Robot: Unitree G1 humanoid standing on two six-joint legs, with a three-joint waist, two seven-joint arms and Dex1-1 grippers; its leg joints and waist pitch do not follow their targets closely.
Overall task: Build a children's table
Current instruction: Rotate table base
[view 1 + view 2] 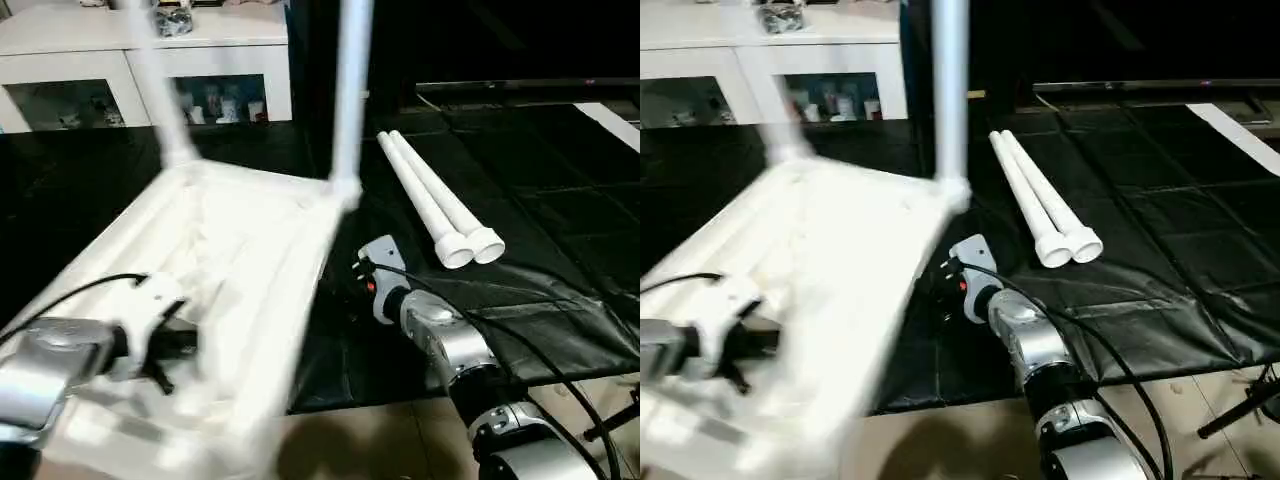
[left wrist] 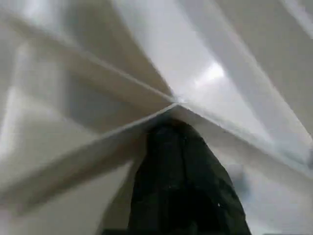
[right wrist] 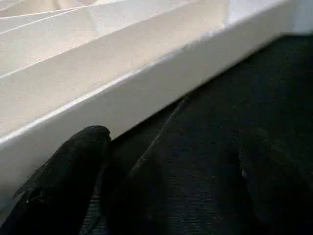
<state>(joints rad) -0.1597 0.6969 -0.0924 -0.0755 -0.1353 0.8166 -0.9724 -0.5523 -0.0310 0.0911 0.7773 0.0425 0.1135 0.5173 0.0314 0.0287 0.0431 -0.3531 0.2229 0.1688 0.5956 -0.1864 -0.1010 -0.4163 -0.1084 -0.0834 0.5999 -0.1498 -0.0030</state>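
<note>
The upturned table top [image 1: 230,270] lies ribs-up on the black mat [image 1: 520,230], long axis running away from the robot, two legs [image 1: 350,90] standing upright. Left gripper [image 2: 178,171] closed inside the ribs; right gripper [image 3: 166,191] spread wide beside its edge.

Light was even and fairly bright on the white top [image 1: 230,250], which smeared with motion blur, as did one upright leg [image 1: 160,90]. The black mat [image 1: 560,200] showed soft sheen. The left tool [image 2: 181,181] was out of focus, dark against glare.
</note>
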